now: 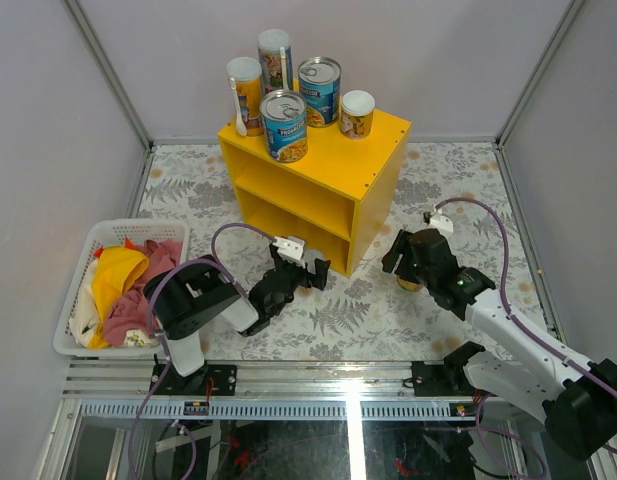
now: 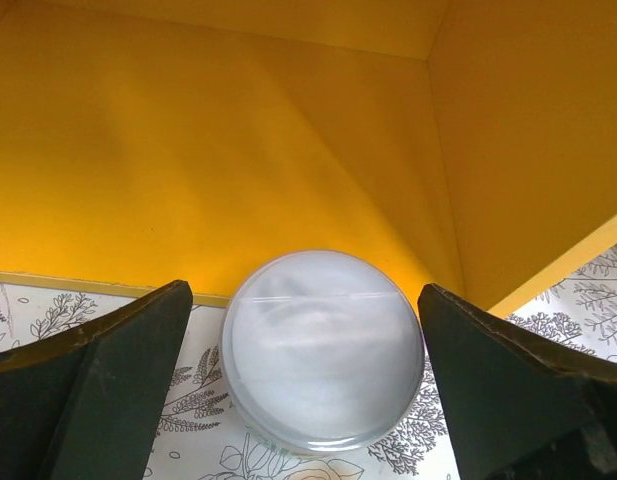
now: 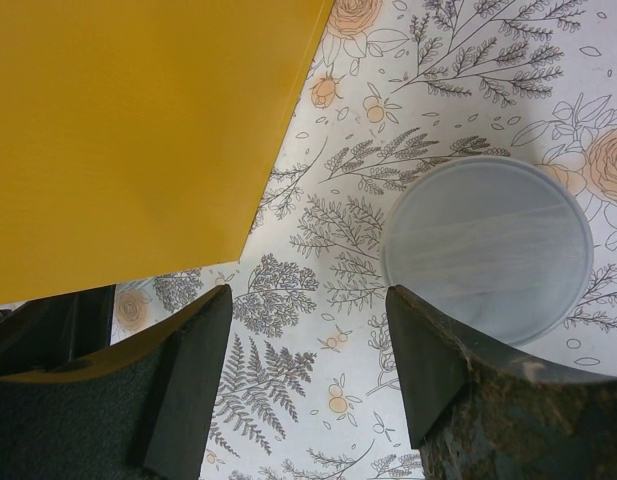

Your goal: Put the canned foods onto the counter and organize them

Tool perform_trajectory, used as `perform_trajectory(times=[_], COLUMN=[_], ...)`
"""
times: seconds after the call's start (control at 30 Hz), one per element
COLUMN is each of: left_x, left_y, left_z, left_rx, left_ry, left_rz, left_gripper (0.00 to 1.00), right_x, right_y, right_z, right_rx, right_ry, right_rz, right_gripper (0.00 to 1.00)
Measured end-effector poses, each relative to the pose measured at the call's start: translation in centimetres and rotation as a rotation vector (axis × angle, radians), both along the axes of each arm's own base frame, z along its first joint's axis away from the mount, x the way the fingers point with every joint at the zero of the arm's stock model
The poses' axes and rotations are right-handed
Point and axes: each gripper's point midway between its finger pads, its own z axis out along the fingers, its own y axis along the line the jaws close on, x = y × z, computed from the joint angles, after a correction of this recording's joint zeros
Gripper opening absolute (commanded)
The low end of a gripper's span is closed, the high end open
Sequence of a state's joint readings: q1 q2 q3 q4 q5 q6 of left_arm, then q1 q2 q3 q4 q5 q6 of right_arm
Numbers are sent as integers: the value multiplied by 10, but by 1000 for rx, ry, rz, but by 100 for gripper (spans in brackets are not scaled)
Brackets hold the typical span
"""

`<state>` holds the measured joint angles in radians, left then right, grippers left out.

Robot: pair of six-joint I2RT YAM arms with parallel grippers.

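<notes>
Alignment is mattering as the left gripper [image 2: 306,300], fingers wide open, is straddling a white-lidded can [image 2: 323,345] at lower centre just before the yellow counter [image 2: 238,150], needing a square squeeze, while the right gripper [image 3: 308,300] is hovering open and empty beside a second can [image 3: 488,250].

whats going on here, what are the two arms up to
Two robot arms are putting canned foods onto the yellow counter. Five cans already stand on its top. The left tool is open around a pale-lidded can standing on the floral cloth at the mouth of the lower compartment, not gripping it. The right tool is open too, with nothing between its fingers. A second pale-lidded can stands just beside one finger, right of the counter. Neither can is lifted.
</notes>
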<state>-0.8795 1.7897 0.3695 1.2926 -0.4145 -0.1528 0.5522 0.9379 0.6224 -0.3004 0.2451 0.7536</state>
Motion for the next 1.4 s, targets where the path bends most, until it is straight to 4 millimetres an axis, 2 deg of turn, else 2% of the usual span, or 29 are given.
perform_trajectory(times=[0.27,0.43,0.47,0.53,0.57,0.6,0.77,0.87,1.03,1.2,1.4], left_x=[1,2,2,2,2,2,3,3,2,-5,-30], left_y=[1,-1,-2,-3,-4,-4,-3,-3,-2,-6,-15], left_z=[-5,-4,-3,-1,-1,-1,-1,-1,4,30,75], left_rx=[13,16,15,13,12,14,15,15,27,13,-11], left_ry=[7,0,-3,-8,-9,-11,-11,-11,-11,-39,-85], left_rz=[-3,-10,-12,-18,-21,-23,-22,-22,-24,-45,-114], left_gripper=[84,68,61,26,17,14,11,0,0,0,0], right_x=[5,8,8,8,8,8,9,11,12,13,11], right_y=[-5,-6,-6,-6,-6,-6,-6,-6,-6,-6,-8], right_z=[-2,-3,-4,-5,-5,-6,-6,-3,-1,0,4], right_rx=[-11,-11,-10,-9,-9,-11,-19,-19,-18,-22,-27], right_ry=[3,2,5,9,12,13,13,8,1,-3,-12], right_rz=[-14,-16,-14,-10,-8,-6,-2,0,2,5,11], right_gripper=[71,71,71,71,71,71,71,71,71,70,71])
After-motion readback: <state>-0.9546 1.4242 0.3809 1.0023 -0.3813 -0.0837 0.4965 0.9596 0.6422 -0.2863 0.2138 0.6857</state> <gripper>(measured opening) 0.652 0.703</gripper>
